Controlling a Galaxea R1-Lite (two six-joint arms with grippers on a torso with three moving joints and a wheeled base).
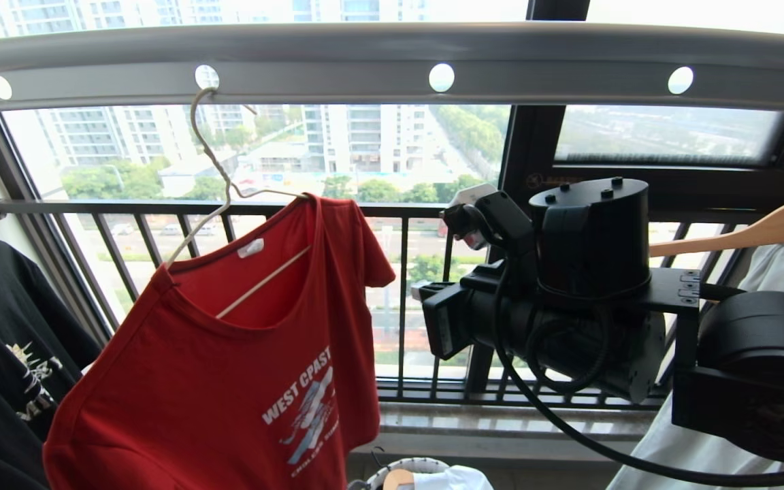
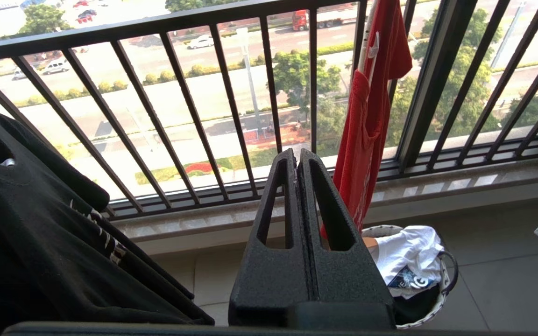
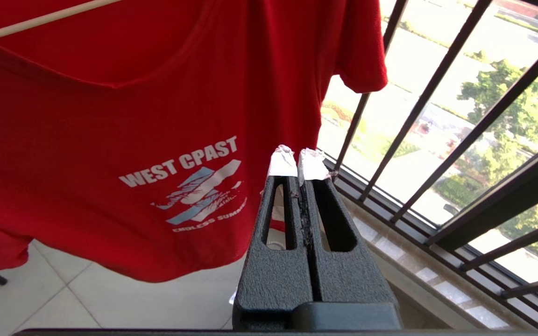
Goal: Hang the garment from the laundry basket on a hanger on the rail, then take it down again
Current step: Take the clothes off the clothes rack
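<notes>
The red T-shirt [image 1: 229, 367] hangs crookedly on the cream wire hanger [image 1: 211, 163], hooked through a hole of the grey rail [image 1: 392, 61]. The right gripper [image 3: 297, 161], fingers pressed together and empty, is raised just beside the shirt's front. The left gripper [image 2: 296, 156], likewise closed on nothing, is held high, beside the black shirt.

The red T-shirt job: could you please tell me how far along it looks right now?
Done: the red T-shirt hangs tilted on the wire hanger, whose hook sits in a hole of the grey rail. In hand: nothing; the left tool and the right tool are both shut and empty, clear of the shirt. Left: taking it down again; the laundry basket stands below on the floor.
</notes>
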